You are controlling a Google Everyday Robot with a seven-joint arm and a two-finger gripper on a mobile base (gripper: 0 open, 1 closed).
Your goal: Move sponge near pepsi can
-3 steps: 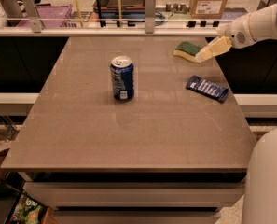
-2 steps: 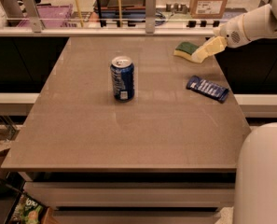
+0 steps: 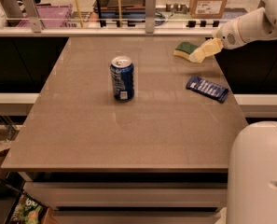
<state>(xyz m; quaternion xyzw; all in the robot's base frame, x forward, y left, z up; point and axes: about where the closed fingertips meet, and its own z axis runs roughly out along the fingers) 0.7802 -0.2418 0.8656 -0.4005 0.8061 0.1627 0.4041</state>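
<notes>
The sponge (image 3: pixel 184 49), pale yellow with a dark green top, lies flat near the table's far right edge. The pepsi can (image 3: pixel 122 78), blue with white markings and a silver top, stands upright left of the table's middle, well apart from the sponge. My gripper (image 3: pixel 199 55) reaches in from the upper right on a white arm (image 3: pixel 250 27). Its cream-coloured tip is at the sponge's right end, touching it or nearly so.
A flat dark-blue snack wrapper (image 3: pixel 207 88) lies by the right edge, nearer than the sponge. The brown table (image 3: pixel 128 139) has a rail with posts along its far side (image 3: pixel 150 6). A white part of my body (image 3: pixel 259 171) fills the lower right corner.
The gripper has shifted slightly left, closer to the sponge's right end. My white body fills more of the lower right corner. Sponge, can and wrapper have not moved.
</notes>
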